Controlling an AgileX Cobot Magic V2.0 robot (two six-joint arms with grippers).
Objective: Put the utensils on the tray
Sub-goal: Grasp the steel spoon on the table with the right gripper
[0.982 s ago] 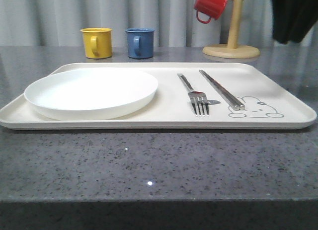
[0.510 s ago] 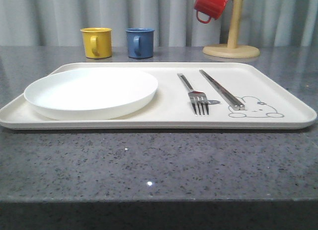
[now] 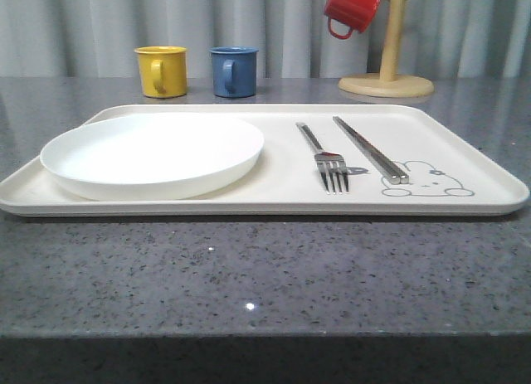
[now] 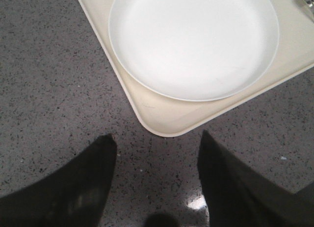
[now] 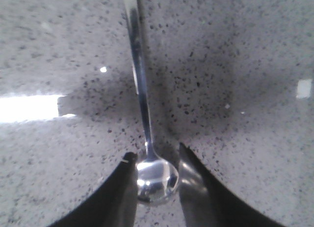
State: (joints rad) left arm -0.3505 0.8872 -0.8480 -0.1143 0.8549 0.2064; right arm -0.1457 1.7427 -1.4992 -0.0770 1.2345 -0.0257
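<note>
The cream tray (image 3: 249, 208) lies across the grey counter. On its right half a silver fork (image 3: 328, 162) and a pair of chopsticks (image 3: 369, 149) lie side by side, next to the rabbit drawing. In the right wrist view, my right gripper (image 5: 156, 149) is part open over the bowl of a shiny spoon (image 5: 157, 180); the spoon's handle points away over bare counter. My left gripper (image 4: 157, 138) is open with nothing between its fingers. It hovers over the counter just off a rounded corner of the tray (image 4: 167, 116).
A round white plate (image 3: 153, 152) fills the tray's left half. Behind the tray stand a yellow mug (image 3: 161, 70) and a blue mug (image 3: 233, 71). A red mug (image 3: 352, 8) hangs on a wooden mug tree (image 3: 387, 77) at the back right.
A dark arm at the top right of the front view one second ago has gone out of frame. The tray, fork and chopsticks have not moved.
</note>
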